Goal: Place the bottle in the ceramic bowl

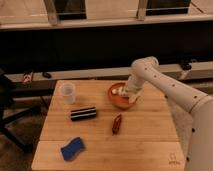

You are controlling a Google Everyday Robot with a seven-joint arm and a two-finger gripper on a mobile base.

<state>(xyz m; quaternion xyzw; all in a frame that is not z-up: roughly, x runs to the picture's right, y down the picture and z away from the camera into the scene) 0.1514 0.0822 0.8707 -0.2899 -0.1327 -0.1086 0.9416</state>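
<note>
Placement step is in hand: the gripper [131,95] is held low over the ceramic bowl [118,100]. Finger state can't be told. Next, clean retreat is called for.

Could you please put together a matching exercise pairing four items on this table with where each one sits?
Things:
1. ceramic bowl
2. translucent cup
3. blue sponge
4. dark red object

Places:
A. near the front left corner of the wooden table
B. toward the back left of the table
C. at the back right, directly under the gripper
D. near the middle of the table, in front of the bowl

Pairs: 1-C, 2-B, 3-A, 4-D
</note>
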